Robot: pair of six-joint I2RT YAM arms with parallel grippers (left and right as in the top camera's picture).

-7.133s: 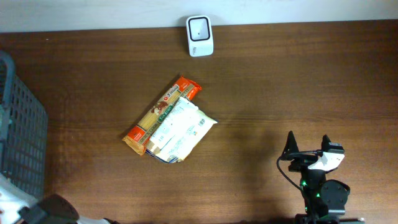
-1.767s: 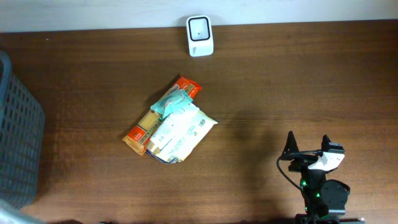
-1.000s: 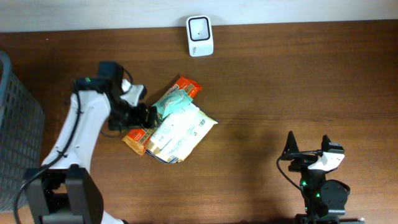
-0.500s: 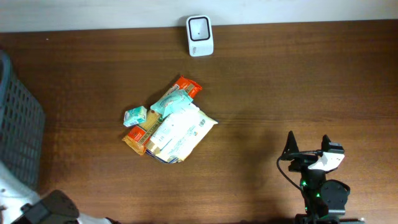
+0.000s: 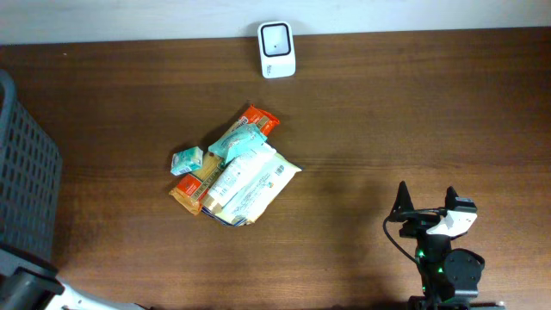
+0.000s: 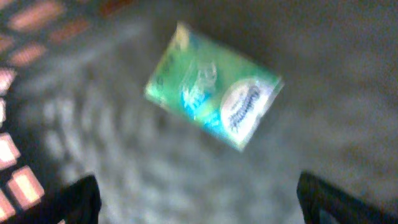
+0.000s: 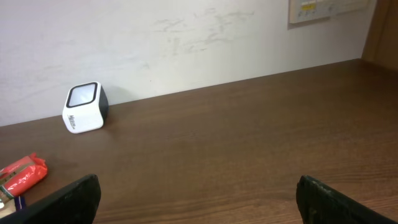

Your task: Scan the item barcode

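Observation:
A pile of items lies mid-table: an orange packet [image 5: 191,186], a white pouch [image 5: 251,179], a teal packet [image 5: 238,138] and a small teal packet [image 5: 186,159] beside it. The white barcode scanner [image 5: 276,49] stands at the far edge and also shows in the right wrist view as the scanner [image 7: 85,107]. My left gripper [image 6: 199,200] is open above a blurred green packet [image 6: 211,87] that lies on a grey meshed floor. My right gripper [image 5: 427,200] rests open at the near right, nothing between its fingers [image 7: 74,199].
A dark lattice basket [image 5: 26,172] stands at the table's left edge; its lattice wall [image 6: 25,37] shows in the left wrist view. Part of the left arm [image 5: 26,288] sits at the near left corner. A pale wall runs behind the scanner.
A second ago the left arm reached over the pile's left side. It has pulled back to the near left corner, and a small teal packet now lies beside the pile. The right arm is still.

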